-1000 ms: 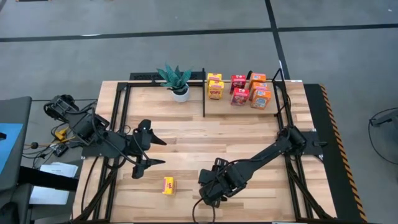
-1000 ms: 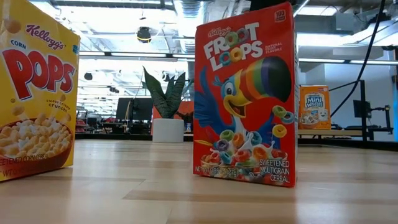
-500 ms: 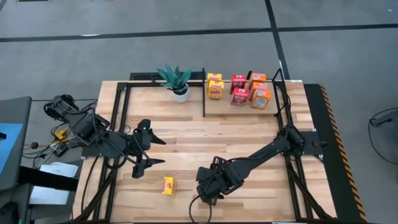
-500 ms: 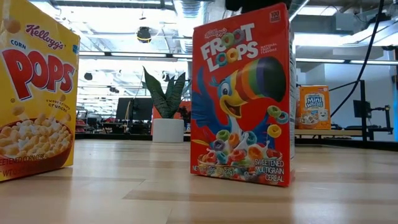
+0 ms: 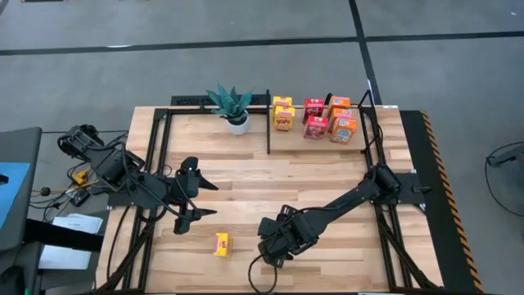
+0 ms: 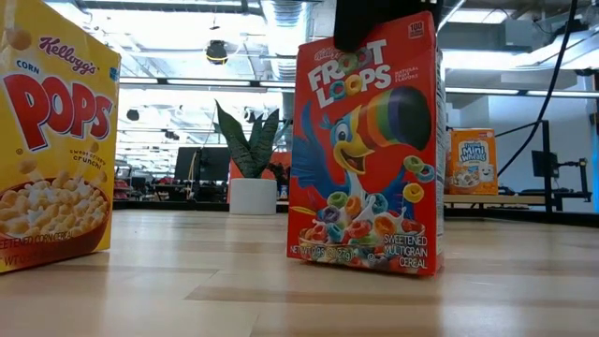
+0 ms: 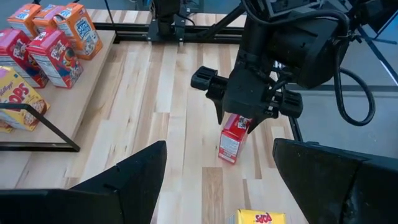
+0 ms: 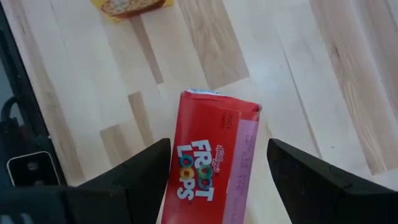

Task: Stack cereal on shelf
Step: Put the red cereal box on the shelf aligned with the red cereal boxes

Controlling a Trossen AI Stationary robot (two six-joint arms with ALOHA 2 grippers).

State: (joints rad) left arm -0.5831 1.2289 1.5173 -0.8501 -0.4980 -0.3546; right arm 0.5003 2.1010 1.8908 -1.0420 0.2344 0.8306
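**High view:** A pale wood table (image 5: 327, 176) stands on a grey floor crossed by dark lines. A potted plant (image 5: 232, 106) sits at the table's far edge. Just beside the plant, toward the right arm, the black-framed shelf (image 5: 291, 141) holds seven cereal boxes: two yellow, two red and three orange. A loose yellow box (image 5: 222, 243) lies well away from the plant, near the front edge. The left gripper (image 5: 199, 199) waits between plant and loose yellow box, fingers spread and empty. The right gripper (image 5: 274, 246) hangs just beside that box.

**Low view:** The loose yellow box (image 6: 51, 140) and a red Froot Loops box (image 6: 367, 159) stand nearer the camera than the plant (image 6: 251, 150). One orange box (image 6: 473, 161) shows behind them. Beyond lies an office with ceiling lights. The right gripper (image 6: 372, 23) covers the red box's top edge.

**Left wrist view:** The right gripper (image 7: 249, 121) straddles the top of the red Froot Loops box (image 7: 233, 137), which stands on the table. The shelf (image 7: 81, 81) carries its boxes.

**Right wrist view:** The wide-apart fingers (image 8: 143, 174) flank the red Froot Loops box (image 8: 211, 162). Whether they press on it cannot be told.

That makes nine boxes: seven shelved, two loose.
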